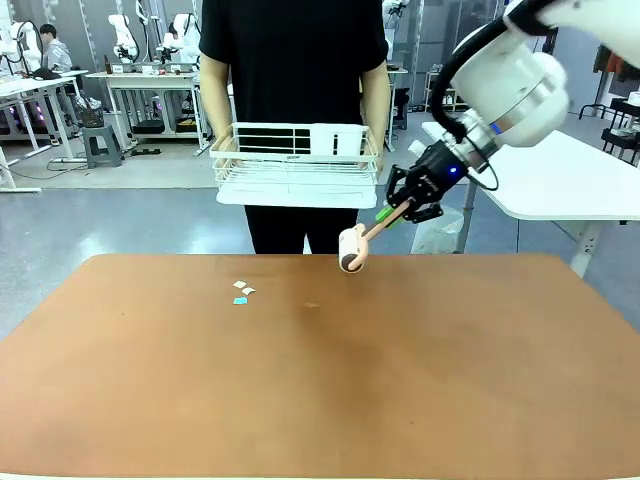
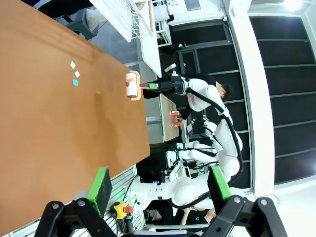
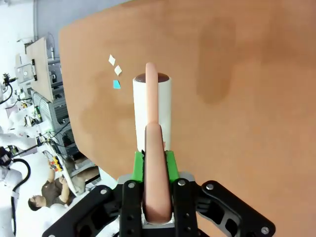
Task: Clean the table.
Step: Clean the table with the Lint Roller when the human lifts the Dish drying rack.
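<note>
Over tabletop (image 1: 400,380) far edge, right jaws clamped on roller (image 1: 352,250) handle, head close to surface. Left jaws open, empty. Paper scraps (image 1: 242,293) lie left of roller, well apart. Step: bringing roller to scraps. Next, likely: lower, roll left over them.

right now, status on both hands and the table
Right hand shut on lint roller handle, roller at table far edge. Left hand open, empty. Three paper scraps on table, bare top between them and roller.
</note>
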`<state>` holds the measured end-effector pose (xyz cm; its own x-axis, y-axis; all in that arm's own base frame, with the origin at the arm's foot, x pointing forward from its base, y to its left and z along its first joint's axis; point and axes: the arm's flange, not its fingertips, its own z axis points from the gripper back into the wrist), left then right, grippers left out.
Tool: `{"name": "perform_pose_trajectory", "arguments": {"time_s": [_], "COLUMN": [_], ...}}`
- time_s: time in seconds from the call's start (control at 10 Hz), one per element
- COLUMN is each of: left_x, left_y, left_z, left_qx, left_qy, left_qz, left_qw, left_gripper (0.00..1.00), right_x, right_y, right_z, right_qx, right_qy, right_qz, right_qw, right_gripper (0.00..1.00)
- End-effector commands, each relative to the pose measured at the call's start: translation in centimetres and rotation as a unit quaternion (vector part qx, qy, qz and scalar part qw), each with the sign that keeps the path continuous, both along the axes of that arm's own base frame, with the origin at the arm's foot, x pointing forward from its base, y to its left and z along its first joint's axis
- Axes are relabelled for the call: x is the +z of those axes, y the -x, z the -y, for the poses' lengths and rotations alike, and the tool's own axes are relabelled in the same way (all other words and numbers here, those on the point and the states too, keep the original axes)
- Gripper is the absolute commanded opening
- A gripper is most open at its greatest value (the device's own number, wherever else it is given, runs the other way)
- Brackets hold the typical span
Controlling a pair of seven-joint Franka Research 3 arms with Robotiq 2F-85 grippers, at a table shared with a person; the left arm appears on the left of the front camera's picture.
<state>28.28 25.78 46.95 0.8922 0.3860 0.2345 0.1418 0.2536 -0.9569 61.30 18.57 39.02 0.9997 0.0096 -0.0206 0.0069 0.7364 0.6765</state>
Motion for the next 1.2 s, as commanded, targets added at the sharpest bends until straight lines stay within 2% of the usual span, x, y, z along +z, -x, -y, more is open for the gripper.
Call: {"name": "perform_pose_trajectory", "arguments": {"time_s": [0.0,0.1,0.2,0.6,0.7,0.9,1.0,1.1], "left_x": [0.1,0.1,0.1,0.1,0.1,0.1,0.1,0.1], "left_y": [0.3,0.3,0.3,0.3,0.3,0.3,0.3,0.3], "left_z": [-0.3,-0.3,-0.3,-0.3,-0.3,-0.3,-0.3,-0.3], "left_qx": [-0.005,-0.005,-0.005,-0.005,-0.005,-0.005,-0.005,-0.005], "left_qy": [0.002,0.002,0.002,0.002,0.002,0.002,0.002,0.002], "left_qz": [0.012,0.012,0.012,0.012,0.012,0.012,0.012,0.012], "left_qw": [1.000,1.000,1.000,1.000,1.000,1.000,1.000,1.000], "left_gripper": [1.00,1.00,1.00,1.00,1.00,1.00,1.00,1.00], "right_x": [1.1,0.9,-0.5,-0.5,-0.7,-2.5,-3.2,-4.4], "right_y": [-2.7,-2.7,-1.4,-1.4,-2.3,-4.6,-5.2,-5.5], "right_z": [-1.5,-1.8,-0.8,-0.8,-0.9,-4.2,-5.8,-7.3], "right_qx": [-0.028,-0.039,-0.011,-0.011,-0.021,0.006,-0.011,0.005], "right_qy": [-0.005,-0.005,-0.005,-0.005,-0.008,-0.040,-0.039,-0.032], "right_qz": [-0.019,-0.014,-0.011,-0.011,-0.016,-0.014,-0.013,-0.032], "right_qw": [0.999,0.999,1.000,1.000,1.000,0.999,0.999,0.999], "right_gripper": [0.21,0.21,0.21,0.21,0.21,0.21,0.21,0.21]}}
